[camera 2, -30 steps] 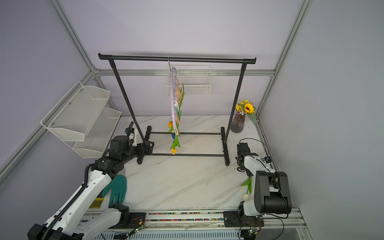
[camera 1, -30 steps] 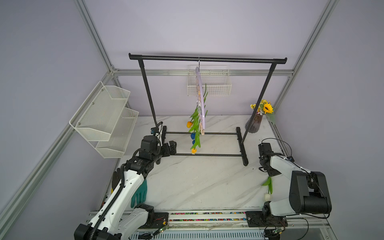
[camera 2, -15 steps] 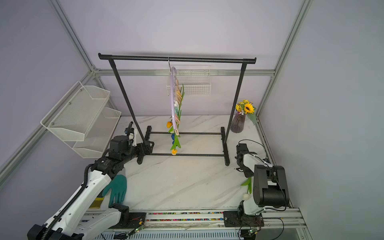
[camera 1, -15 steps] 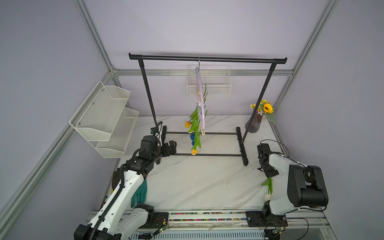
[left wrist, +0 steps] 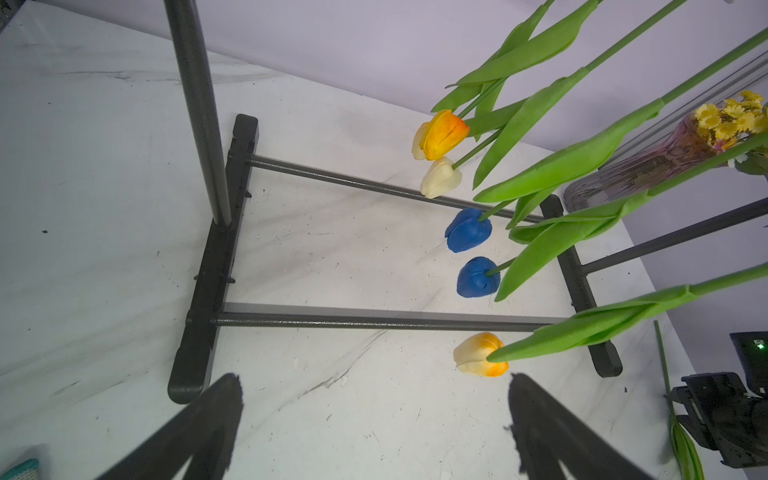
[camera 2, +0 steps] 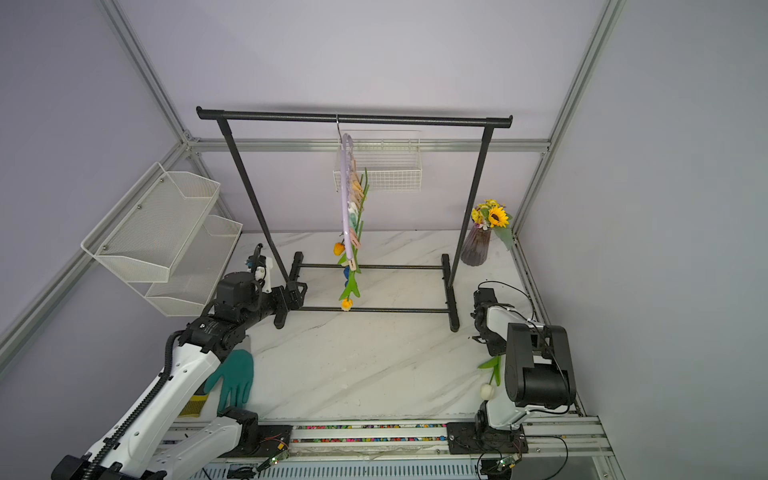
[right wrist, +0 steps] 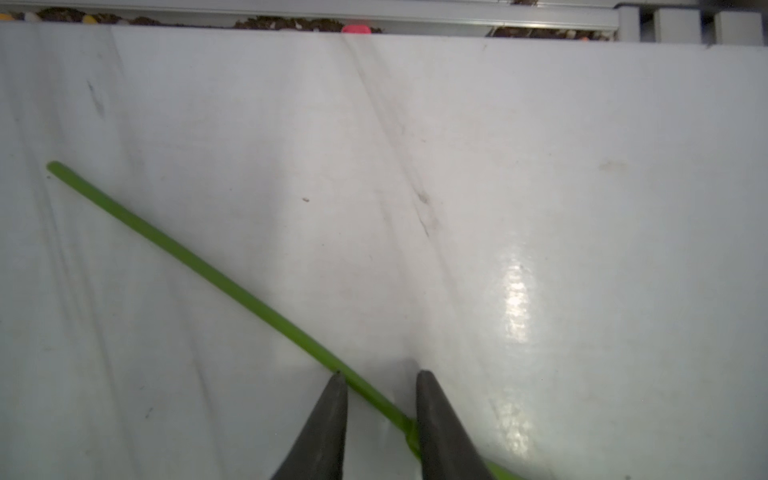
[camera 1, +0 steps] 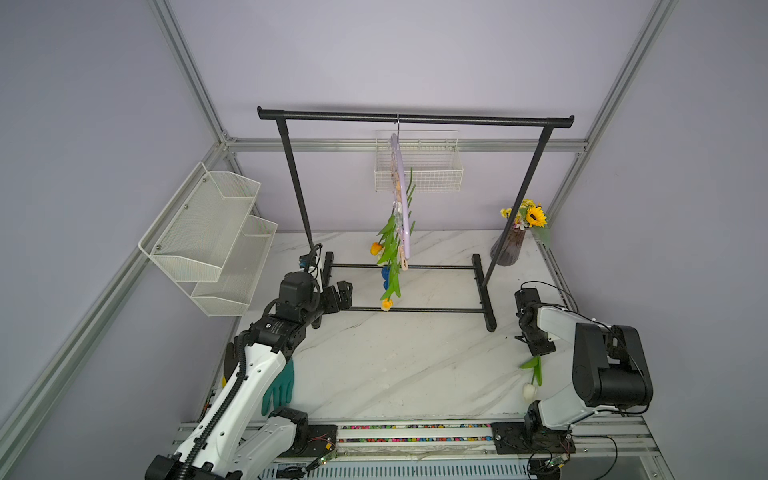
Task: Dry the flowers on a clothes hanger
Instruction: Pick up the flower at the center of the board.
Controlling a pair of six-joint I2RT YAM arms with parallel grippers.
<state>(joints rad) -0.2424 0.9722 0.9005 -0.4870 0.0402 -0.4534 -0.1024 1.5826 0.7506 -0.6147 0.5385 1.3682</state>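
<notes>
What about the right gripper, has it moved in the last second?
Yes, a little: the right gripper has come down to the table beside the rack's right foot, over the stem of the cream tulip; and its arm's elbow has swung toward that foot.

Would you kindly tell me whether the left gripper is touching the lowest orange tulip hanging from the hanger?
Apart. In both top views bare table shows between the left gripper and the lowest orange tulip; the gripper is open, short of the flower.

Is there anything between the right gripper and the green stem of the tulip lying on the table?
Nothing visible stands between them. The stem lies on the table and passes between the open jaws of the right gripper.
</notes>
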